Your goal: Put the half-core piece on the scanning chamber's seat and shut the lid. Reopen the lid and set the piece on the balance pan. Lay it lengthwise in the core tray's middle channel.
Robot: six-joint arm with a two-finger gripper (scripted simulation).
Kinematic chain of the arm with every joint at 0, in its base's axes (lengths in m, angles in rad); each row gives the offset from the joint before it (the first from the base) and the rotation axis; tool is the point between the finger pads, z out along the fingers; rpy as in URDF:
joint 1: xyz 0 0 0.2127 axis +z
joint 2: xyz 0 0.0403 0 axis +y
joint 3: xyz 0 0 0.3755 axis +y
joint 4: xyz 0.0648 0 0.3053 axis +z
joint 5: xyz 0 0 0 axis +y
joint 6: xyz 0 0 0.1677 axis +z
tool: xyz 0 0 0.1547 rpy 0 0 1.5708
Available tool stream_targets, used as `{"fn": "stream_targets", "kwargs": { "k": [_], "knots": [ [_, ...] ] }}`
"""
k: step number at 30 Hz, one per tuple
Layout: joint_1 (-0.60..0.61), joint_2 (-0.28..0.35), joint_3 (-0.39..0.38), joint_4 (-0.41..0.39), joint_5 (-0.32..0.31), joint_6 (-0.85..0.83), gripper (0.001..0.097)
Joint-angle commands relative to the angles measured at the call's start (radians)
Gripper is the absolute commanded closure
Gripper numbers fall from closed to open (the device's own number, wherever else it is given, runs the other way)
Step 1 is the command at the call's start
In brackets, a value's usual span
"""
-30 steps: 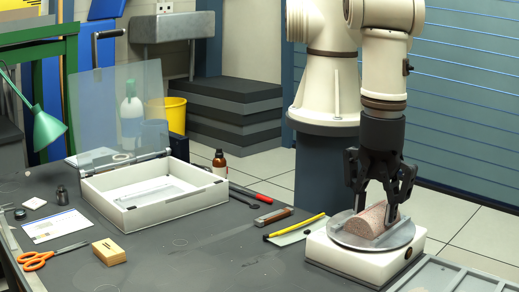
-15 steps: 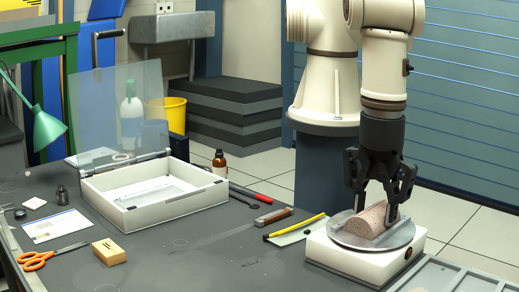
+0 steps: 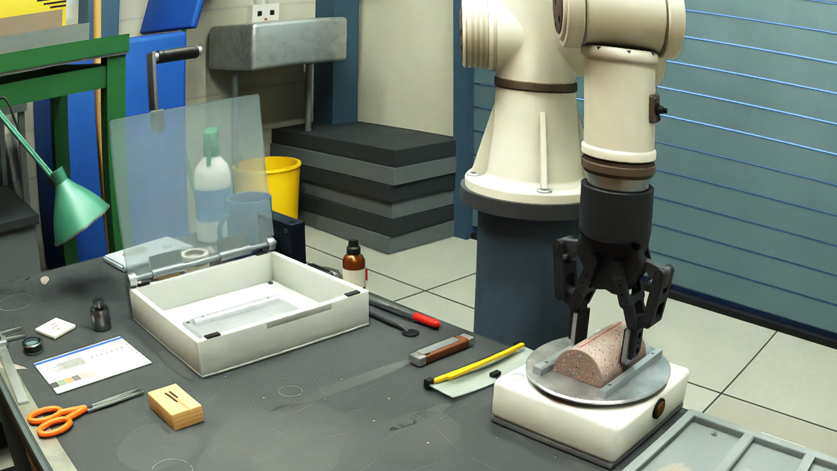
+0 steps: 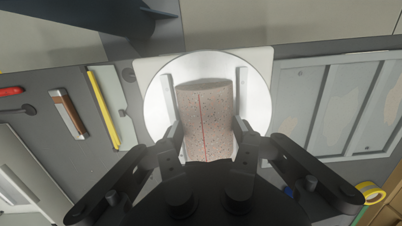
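The half-core piece [image 3: 592,356] [image 4: 206,125], a speckled pinkish half-cylinder with a red line along its top, lies flat side down on the round metal balance pan [image 3: 597,370] [image 4: 208,95], between the pan's two low rails. My gripper [image 3: 606,340] [image 4: 206,132] stands straight down over the piece with a finger on each side of it, and it is closed on the piece. The scanning chamber [image 3: 246,307], a white open box, sits to the left on the bench with its clear lid [image 3: 187,176] raised. The core tray [image 4: 334,109] [image 3: 737,445] lies right beside the balance.
Behind the balance rises the arm's blue pedestal [image 3: 515,269]. Between chamber and balance lie a yellow-edged ruler [image 3: 474,366], a brown-handled tool [image 3: 442,349], a red-handled tool [image 3: 404,313] and a brown bottle [image 3: 353,263]. Scissors [image 3: 70,411] and a wooden block [image 3: 175,406] lie near the front left.
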Motion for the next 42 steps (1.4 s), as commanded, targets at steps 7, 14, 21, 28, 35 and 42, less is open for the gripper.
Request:
{"fn": "stream_targets", "kwargs": {
  "k": [7,14,21,28,35,42],
  "knots": [
    [0.000,-0.001,-0.001,0.000,0.000,0.000,0.0250],
    [0.000,-0.001,-0.001,0.000,0.000,0.000,0.0171],
    [0.000,0.000,0.000,0.000,0.000,0.000,0.0171],
    [0.000,-0.016,-0.004,0.000,0.017,0.000,0.0171],
    [0.000,-0.060,-0.015,0.000,0.072,0.000,0.0171],
    [0.000,-0.109,-0.032,0.000,0.136,0.000,0.0171]
  ]
}}
